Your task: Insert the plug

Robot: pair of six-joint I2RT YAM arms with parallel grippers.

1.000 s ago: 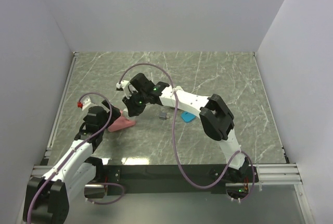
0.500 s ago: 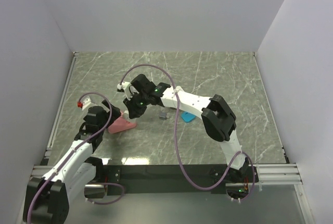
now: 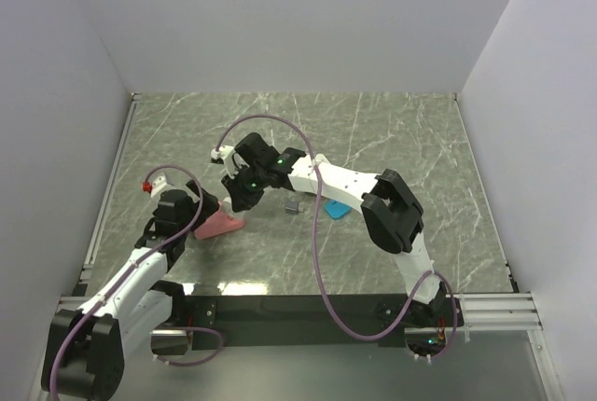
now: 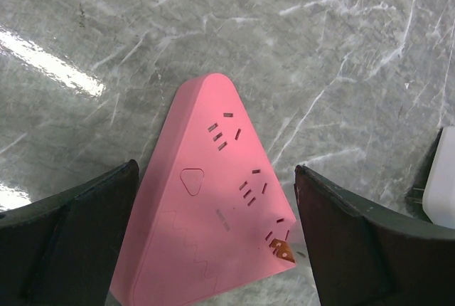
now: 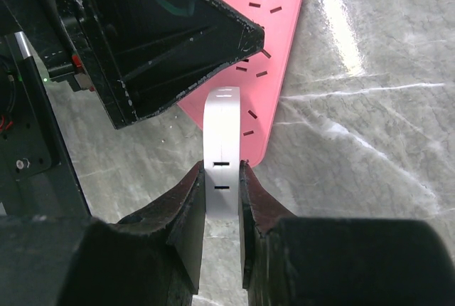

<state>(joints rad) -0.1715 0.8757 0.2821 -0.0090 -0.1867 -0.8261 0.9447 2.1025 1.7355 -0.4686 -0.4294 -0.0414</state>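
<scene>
A pink triangular power strip is seen lying flat on the marbled worktop, in its left half and closer to the near edge than to the far edge. In the left wrist view its upper face is shown with several groups of slot openings and a small triangular button. The left fingers are spread wide, one on each side of the strip, and nothing is gripped between them; whether either of them touches the strip's sides cannot be told. In the top view the left fingers are found at the strip's left side. The right fingers are reached across from the right, just above the strip's far corner. In the right wrist view the right fingers are closed tightly on a white plug, which is clamped at its two flat sides, with two short dark slots visible on its face. The rounded end of the plug is held over the edge of the power strip, beside a row of socket slots; whether it is touching the strip cannot be told. The plug is not seated in any socket. A small grey piece and a blue piece are seen on the worktop just to the right of the strip, under the right arm.
</scene>
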